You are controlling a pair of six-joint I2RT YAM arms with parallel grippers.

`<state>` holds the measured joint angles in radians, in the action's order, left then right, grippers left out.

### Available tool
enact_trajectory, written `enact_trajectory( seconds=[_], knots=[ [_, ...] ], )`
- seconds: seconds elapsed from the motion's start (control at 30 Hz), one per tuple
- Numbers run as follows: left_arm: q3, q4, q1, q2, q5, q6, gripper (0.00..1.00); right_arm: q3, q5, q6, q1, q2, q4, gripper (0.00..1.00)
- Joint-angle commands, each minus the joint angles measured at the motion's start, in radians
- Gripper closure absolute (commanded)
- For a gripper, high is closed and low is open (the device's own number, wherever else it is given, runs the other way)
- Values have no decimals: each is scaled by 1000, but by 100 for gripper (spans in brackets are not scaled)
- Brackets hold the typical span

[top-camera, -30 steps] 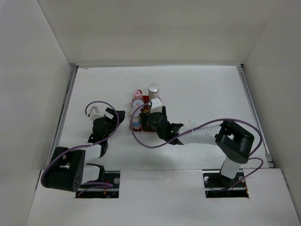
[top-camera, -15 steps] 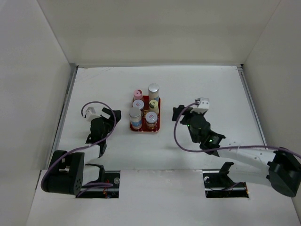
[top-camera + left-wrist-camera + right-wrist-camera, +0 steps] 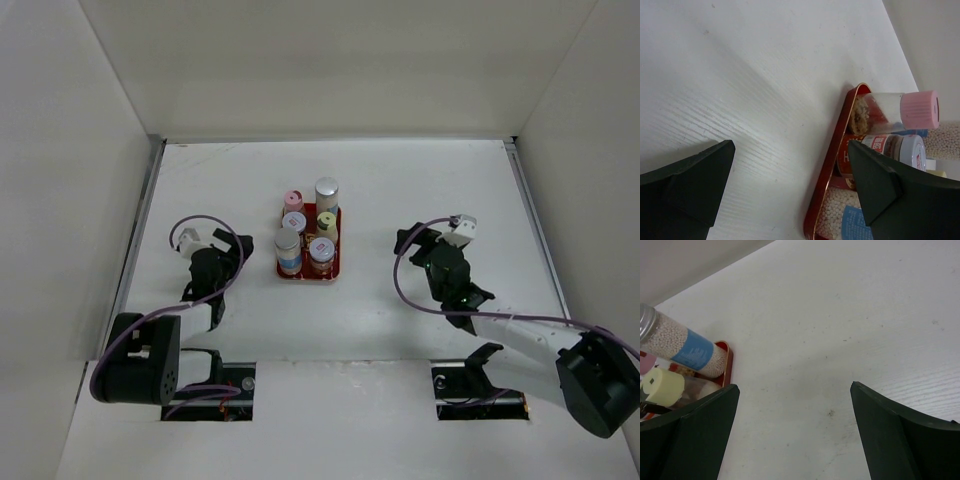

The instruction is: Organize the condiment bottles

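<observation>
Table (image 3: 420, 180), L hand (image 3: 790, 147), R hand (image 3: 795, 387), both splayed, empty

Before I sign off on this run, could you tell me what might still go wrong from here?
1. The six condiment bottles stand packed close on the red tray; if the open left gripper or right gripper reaches in, a finger could topple a neighbour.
2. The pink-capped bottle stands at the tray's far-left corner, against the rim, so a nudge might tip it off.
</observation>
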<state>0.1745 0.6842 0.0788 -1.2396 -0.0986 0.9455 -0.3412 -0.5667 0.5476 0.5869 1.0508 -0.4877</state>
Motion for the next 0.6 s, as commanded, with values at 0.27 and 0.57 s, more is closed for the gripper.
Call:
enact_trajectory(
  seconds=[0.27, 0.57],
  knots=[
    [28, -26, 71, 69, 8, 32, 0, -31, -42, -122, -12, 29, -65, 0],
    [100, -244, 75, 138, 39, 4, 0, -58, -93, -201, 63, 83, -81, 0]
  ],
)
